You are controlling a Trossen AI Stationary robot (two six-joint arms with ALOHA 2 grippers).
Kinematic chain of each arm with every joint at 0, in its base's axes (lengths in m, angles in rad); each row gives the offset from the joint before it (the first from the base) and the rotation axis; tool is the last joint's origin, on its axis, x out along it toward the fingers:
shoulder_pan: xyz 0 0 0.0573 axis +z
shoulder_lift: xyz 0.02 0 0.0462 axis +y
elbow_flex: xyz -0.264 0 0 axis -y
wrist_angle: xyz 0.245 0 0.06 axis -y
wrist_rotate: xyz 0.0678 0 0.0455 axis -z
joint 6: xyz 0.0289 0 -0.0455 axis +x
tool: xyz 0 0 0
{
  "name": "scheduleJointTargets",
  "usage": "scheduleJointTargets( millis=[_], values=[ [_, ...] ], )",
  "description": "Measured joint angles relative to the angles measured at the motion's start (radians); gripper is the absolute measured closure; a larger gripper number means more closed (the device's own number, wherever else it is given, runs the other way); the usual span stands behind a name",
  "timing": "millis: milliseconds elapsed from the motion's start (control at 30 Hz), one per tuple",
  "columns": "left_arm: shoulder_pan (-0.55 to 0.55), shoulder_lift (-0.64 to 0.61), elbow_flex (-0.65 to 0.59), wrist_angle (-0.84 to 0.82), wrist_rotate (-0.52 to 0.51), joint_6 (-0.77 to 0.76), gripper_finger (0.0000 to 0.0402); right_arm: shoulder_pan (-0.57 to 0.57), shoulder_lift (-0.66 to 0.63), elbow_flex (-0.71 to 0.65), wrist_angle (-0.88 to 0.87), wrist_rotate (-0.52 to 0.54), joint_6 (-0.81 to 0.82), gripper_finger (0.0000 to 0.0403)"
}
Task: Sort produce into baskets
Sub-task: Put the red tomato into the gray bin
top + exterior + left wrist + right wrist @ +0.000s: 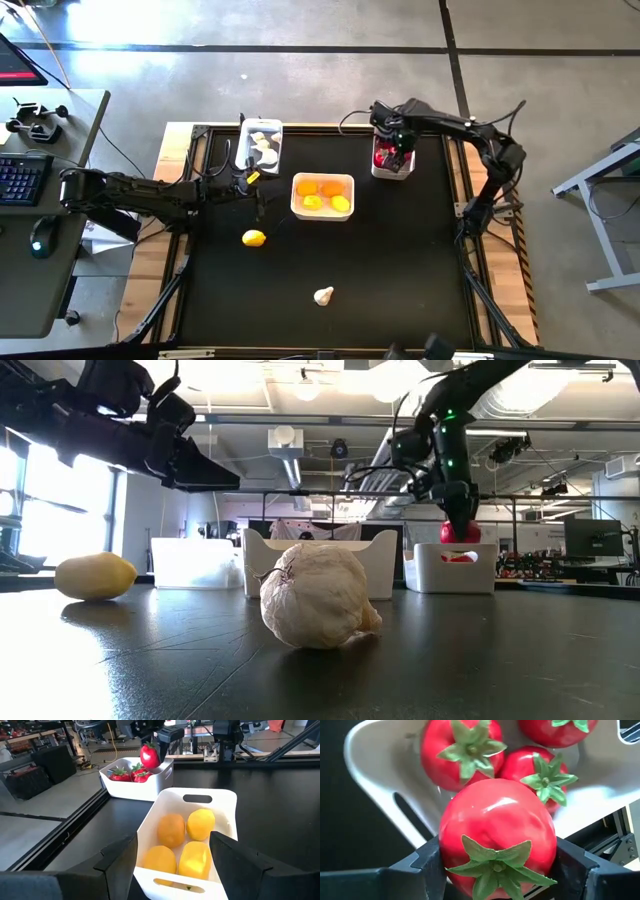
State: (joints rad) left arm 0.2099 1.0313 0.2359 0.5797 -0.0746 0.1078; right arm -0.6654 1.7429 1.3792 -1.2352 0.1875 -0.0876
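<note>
My right gripper (394, 152) is shut on a red round fruit (497, 837) with a green top, just above a narrow white bin (392, 170) at the table's far right that holds three more red fruits (465, 750). My left gripper (256, 192) is open and empty, level, just left of the wider bin (150, 822), which holds several yellow-orange lemons (200, 824). A third bin (262, 145) at the far left holds garlic bulbs. One lemon (254, 238) and one garlic bulb (323, 296) lie loose on the table. My right gripper pinches the red fruit by two opposite sides (445, 845) between its two fingers (425, 862). The fingers come from above, pointing down. The fruit is lifted clear, over the bin's red fruits (460, 532), its green top (495, 865) turned toward the wrist.
The black tabletop (400, 270) has open room at the near right. The loose lemon (95, 575) lies near my left arm; the loose garlic (315, 597) lies near the front edge. A desk with a keyboard (22, 178) stands left of the table.
</note>
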Motion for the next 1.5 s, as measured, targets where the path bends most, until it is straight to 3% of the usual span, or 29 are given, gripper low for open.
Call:
scheduleJointTargets(
  millis=[433, 633, 867, 1133, 1333, 1500],
  values=[
    [0.000, 0.000, 0.000, 0.000, 0.000, -0.002, 0.0168, -0.023, 0.013, -0.006, 0.020, -0.049, -0.044, 0.0136],
    [-0.001, 0.000, 0.000, 0.000, 0.000, -0.002, 0.0168, -0.020, 0.013, -0.007, 0.027, -0.048, -0.023, 0.0128],
    [-0.001, 0.000, 0.000, -0.006, 0.000, -0.002, 0.0168, -0.020, 0.013, -0.007, 0.033, -0.049, 0.003, 0.0088],
    [-0.001, 0.000, 0.000, -0.006, 0.000, -0.004, 0.0168, -0.020, 0.013, -0.008, -0.002, -0.066, 0.058, 0.0084],
    [-0.001, 0.000, 0.000, -0.008, 0.000, -0.019, 0.0168, -0.012, 0.013, -0.008, -0.005, 0.041, 0.024, 0.0084],
    [-0.001, 0.000, 0.000, -0.008, 0.000, -0.018, 0.0168, -0.008, 0.013, -0.008, -0.028, 0.041, 0.036, 0.0099]
  ],
)
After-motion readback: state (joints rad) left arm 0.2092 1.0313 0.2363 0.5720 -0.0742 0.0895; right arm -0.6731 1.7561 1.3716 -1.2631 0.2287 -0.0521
